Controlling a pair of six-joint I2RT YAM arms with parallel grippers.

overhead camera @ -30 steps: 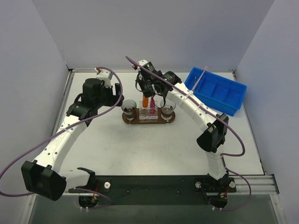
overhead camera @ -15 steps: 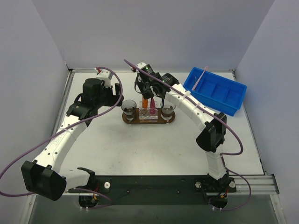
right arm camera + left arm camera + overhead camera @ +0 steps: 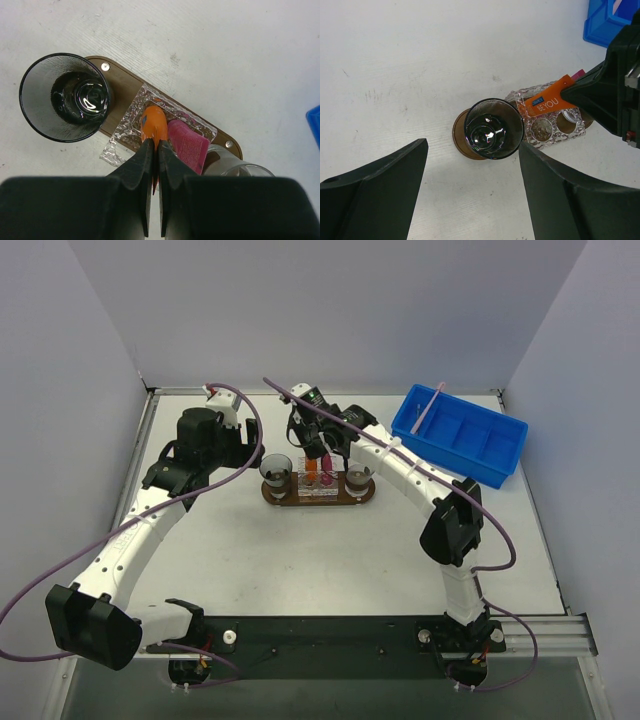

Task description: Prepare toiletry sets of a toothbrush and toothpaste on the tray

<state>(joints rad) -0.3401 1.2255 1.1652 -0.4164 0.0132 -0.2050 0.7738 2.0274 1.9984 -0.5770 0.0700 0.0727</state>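
Note:
The dark-brown tray [image 3: 285, 498] lies mid-table with a clear glass holder [image 3: 125, 134] at its middle. My right gripper [image 3: 153, 146] is shut on the orange toothpaste tube [image 3: 154, 122], whose lower end is in the holder. The tube also shows in the left wrist view [image 3: 547, 102]. The magenta tube [image 3: 187, 142] stands in the holder beside it. The pale-pink toothbrush [image 3: 430, 406] leans in the blue bin [image 3: 462, 443]. My left gripper [image 3: 472, 150] is open and empty, above the tray's left end.
A dark glass cup [image 3: 276, 470] stands on the tray's left end and a second one [image 3: 358, 477] on its right end. The blue bin sits at the back right, near the right wall.
My right gripper has moved down and slightly left, lowering the orange tube into the holder beside the magenta one. The left arm has not moved.

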